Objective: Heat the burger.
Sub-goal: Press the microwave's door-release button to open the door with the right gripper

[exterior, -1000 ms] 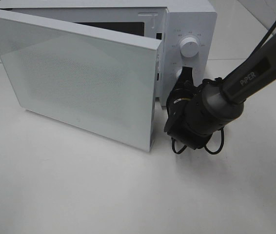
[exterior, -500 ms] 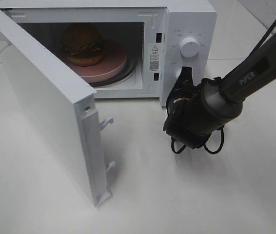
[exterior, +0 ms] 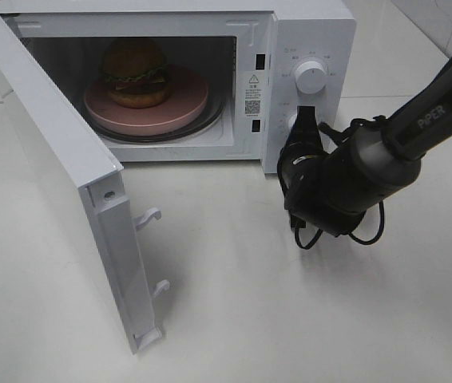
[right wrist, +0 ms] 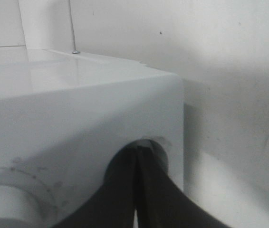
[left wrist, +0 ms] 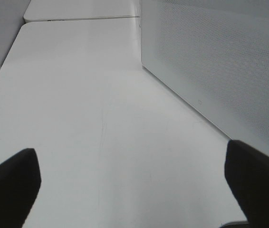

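One white bench (exterior: 314, 319) carries everything, with open surface in front of the microwave and to its right. The white microwave (exterior: 314, 28) sits at the far side. Its door (exterior: 50, 152) is swung wide on the left hinge and juts toward the near edge, walling off the left part of the bench. Two latch hooks (exterior: 148, 217) stick out of the door's free edge.

Inside the oven cavity a flat pink plate (exterior: 188, 108) lies on the turntable. The burger (exterior: 134, 72) stands on the plate, set toward its left and back, and is narrower than the plate.

On the control panel, the upper dial (exterior: 311, 77) is in plain sight. The right pincer (exterior: 304, 121) covers the lower dial, its tips pressed together against it, and the dark arm crosses the bench from the right.

The left pincer (left wrist: 133, 183) is spread wide over bare bench, pinching nothing, just beside the door's perforated outer face.
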{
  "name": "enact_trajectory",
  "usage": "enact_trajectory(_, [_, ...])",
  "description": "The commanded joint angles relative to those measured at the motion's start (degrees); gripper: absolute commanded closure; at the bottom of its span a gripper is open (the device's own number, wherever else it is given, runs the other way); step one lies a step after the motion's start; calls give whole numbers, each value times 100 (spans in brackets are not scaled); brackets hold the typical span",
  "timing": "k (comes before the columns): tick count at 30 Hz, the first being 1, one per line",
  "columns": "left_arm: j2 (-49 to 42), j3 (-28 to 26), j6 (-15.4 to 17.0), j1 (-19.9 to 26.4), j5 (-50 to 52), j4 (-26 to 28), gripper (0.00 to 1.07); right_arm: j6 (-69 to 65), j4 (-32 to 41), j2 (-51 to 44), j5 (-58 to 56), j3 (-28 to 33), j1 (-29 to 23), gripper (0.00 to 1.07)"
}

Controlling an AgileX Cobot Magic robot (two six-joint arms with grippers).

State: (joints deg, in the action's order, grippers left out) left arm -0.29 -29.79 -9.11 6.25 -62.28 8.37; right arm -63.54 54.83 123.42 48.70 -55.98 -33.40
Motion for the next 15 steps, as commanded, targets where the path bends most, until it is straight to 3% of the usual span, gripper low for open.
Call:
enact_trajectory(1, [-97, 11, 17, 23, 69, 0, 9, 269, -504, -321, 275, -17, 103, 107])
enact_trajectory(15, [-97, 11, 17, 23, 69, 0, 9, 2384, -223, -1690, -1318, 1106, 120, 107])
